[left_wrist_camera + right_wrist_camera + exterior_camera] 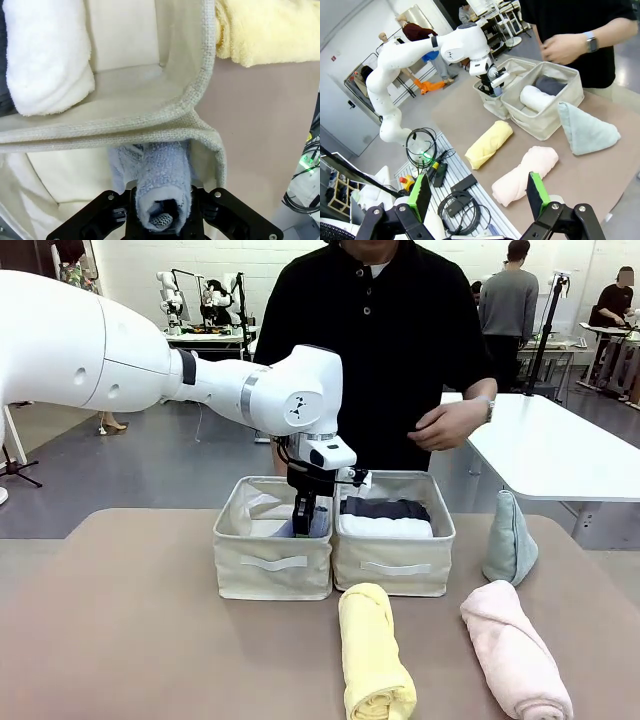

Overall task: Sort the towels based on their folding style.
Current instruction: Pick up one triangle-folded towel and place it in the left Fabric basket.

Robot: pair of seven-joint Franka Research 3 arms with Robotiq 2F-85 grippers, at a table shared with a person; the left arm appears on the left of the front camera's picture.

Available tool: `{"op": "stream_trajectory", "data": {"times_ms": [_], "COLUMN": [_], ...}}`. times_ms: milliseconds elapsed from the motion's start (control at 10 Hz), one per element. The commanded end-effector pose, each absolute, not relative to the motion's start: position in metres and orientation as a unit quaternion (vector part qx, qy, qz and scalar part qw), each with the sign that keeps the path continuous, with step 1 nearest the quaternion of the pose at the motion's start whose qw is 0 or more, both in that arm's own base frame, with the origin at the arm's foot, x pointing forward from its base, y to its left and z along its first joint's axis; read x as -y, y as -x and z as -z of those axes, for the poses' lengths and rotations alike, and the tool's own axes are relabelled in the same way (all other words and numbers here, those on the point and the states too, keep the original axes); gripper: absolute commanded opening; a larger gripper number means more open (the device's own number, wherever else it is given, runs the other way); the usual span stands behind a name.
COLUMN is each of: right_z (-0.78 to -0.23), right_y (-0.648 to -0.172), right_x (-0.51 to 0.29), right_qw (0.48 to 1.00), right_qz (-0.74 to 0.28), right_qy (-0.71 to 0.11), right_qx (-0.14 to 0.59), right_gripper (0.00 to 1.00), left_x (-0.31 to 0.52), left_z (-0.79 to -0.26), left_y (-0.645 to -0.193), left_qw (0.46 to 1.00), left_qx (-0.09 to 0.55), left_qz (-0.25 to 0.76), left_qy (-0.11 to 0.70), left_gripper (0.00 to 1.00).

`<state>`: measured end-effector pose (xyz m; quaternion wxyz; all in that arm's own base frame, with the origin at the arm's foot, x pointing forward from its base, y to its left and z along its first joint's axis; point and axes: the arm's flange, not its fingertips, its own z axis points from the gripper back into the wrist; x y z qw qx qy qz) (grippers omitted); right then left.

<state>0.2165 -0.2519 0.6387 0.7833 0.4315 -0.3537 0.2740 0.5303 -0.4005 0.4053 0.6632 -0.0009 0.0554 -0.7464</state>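
My left gripper [303, 518] hangs down inside the left cream woven-fabric bin [272, 565]. Its black jaws are drawn narrow and pinch the lavender-blue folded terry towel [161, 172]. In my left wrist view the towel's nubby loops bulge out between the fingers. One folded edge curls into a soft tube right at the tips, and the rest slumps ahead against the bin's coarse-woven rim.

Just past that rim, in the right cream bin [395, 565] touching the first, lies the white rolled towel [45, 60], a plump, fluffy cylinder. The dark grey rolled towel [385, 508] is tucked along its far side.

Outside the bins, on the smooth brown table [150, 640], the yellow rolled towel [372, 650] lies nearer my base than the left gripper, a loose roll with a rumpled end. The pale pink rolled towel [515, 650] lies farther over towards my right arm, thick and softly creased. The pale teal folded wedge [508, 540] stands upright on its broad base just beside the right bin.

My right gripper [479, 192] hovers over the table's near edge with its fingers spread wide, green pads facing each other and nothing between them. The pink roll lies just ahead of it, the yellow roll off to one side, and the teal wedge farther on.
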Motion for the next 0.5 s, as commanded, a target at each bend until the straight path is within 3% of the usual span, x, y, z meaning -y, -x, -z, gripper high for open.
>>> {"op": "stream_trajectory", "data": {"times_ms": [0,100,300,400], "right_z": [-0.6416,-0.6416,-0.6416,-0.6416], "right_y": [-0.2165,-0.2165,-0.2165,-0.2165], "right_x": [0.2523,0.2523,0.2523,0.2523], "right_qw": [0.774,0.774,0.774,0.774], "right_qz": [-0.278,-0.278,-0.278,-0.278], "right_qy": [-0.437,-0.437,-0.437,-0.437], "right_qx": [0.364,0.364,0.364,0.364], "right_gripper": [1.0,1.0,1.0,1.0], "left_x": [0.3859,0.3857,0.3861,0.3856], "left_z": [-0.3974,-0.3984,-0.3999,-0.4011], "left_y": [-0.521,-0.5207,-0.5218,-0.5224], "left_qw": [0.666,0.663,0.666,0.666], "left_qx": [-0.055,-0.054,-0.053,-0.051], "left_qz": [0.744,0.747,0.745,0.744], "left_qy": [-0.008,-0.006,0.001,0.002], "left_gripper": [0.31,0.81,1.0,1.0]}}
